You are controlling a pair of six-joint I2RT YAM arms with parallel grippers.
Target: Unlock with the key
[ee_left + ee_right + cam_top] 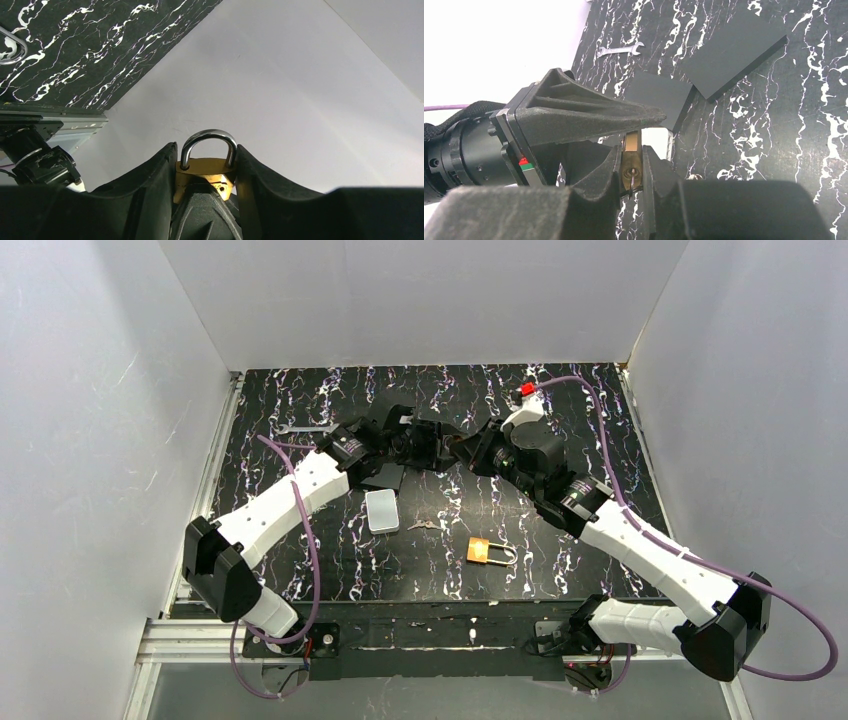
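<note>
The left gripper presses its fingers on both sides of the brass padlock, shackle outward, probably to steady it above the far middle of the table. The right gripper opens around a key in the same body's keyhole. Another key lies nearer, unheld, left of a second padlock.

Top view looks steeply down over the whole table; both wrist views sit close, sharing the brass padlock.

Brass padlock, shackle seated, held above worktop. Second padlock lies flat near the near edge; another key is beside it.
</note>
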